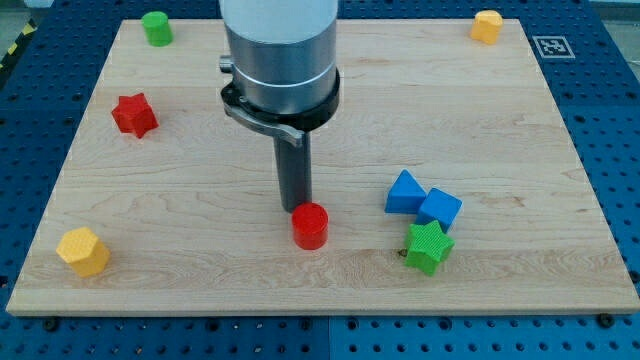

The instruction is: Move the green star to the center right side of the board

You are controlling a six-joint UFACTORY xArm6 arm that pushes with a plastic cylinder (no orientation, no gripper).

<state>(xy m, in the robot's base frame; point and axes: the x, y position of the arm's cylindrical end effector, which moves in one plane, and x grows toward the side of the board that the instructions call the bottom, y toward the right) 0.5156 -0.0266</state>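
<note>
The wooden surface is seen from above and slightly in front, set on a blue perforated base; the rod is seen descending from a grey cylindrical mount near the view's top centre. The tip is placed just above and behind the red cylinder, touching it or nearly so; which of the two cannot be told. No gripper is carried by this arm, so nothing can be said of one being apart or together.

The green star is found toward the view's lower right, well apart from the tip; it is pressed against the lower of two blue blocks. The blue cube lies just above the star, and a blue triangular block is set touching the cube on its left.

A red star is seen at the view's left; a green cylinder at the top left; a yellow block at the top right; a yellow hexagonal block at the lower left.
</note>
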